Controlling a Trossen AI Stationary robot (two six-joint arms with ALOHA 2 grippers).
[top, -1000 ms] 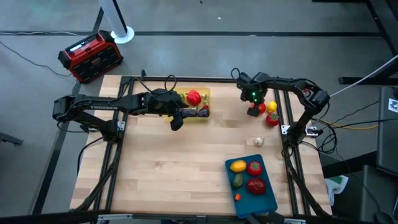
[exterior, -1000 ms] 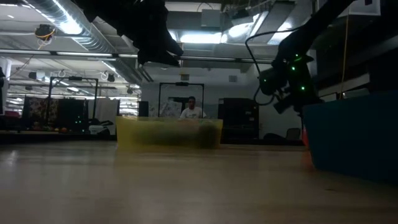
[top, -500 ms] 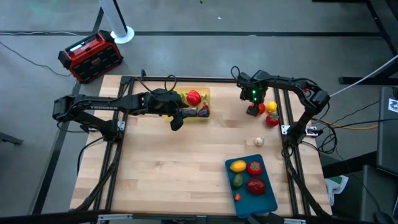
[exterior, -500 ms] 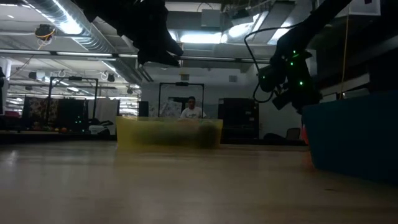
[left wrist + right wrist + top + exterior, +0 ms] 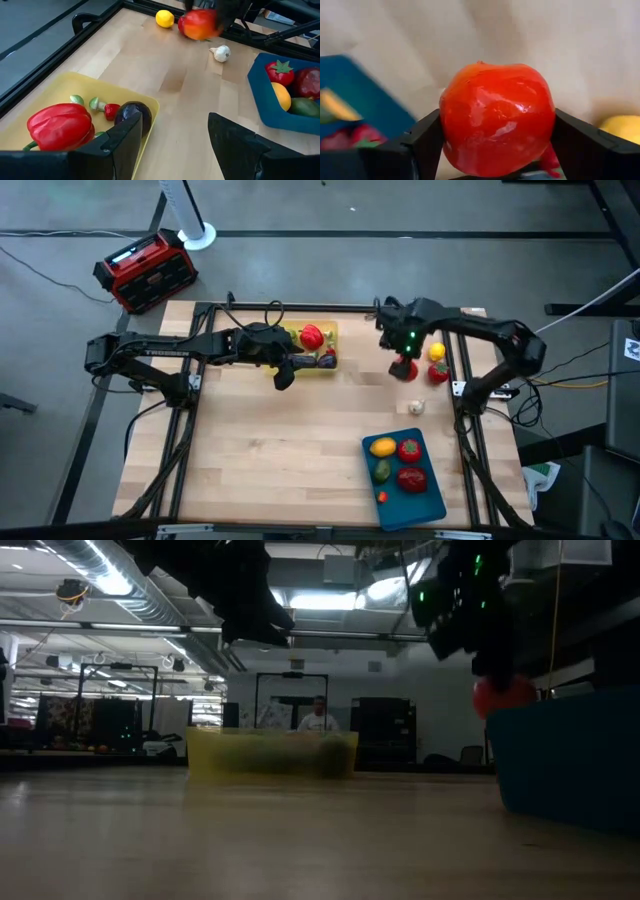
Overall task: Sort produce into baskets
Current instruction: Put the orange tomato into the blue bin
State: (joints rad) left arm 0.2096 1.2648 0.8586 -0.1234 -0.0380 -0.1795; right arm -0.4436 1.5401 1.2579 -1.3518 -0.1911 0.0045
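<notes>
Red tomato point(image 5: 404, 368) hangs clamped in the right gripper point(image 5: 404, 366), beyond the teal basket point(image 5: 437, 498), which holds five pieces; garlic point(image 5: 416, 407) and lemon point(image 5: 437, 352) remain loose. Level across, the tomato rides beyond that basket. Left gripper point(image 5: 175, 145), half-open and empty, hovers beside the yellow basket point(image 5: 125, 92).

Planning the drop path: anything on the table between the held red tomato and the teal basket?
Only the white garlic lies between the red tomato, held in the right gripper, and the teal basket; otherwise bare wood, seen in the high view.
</notes>
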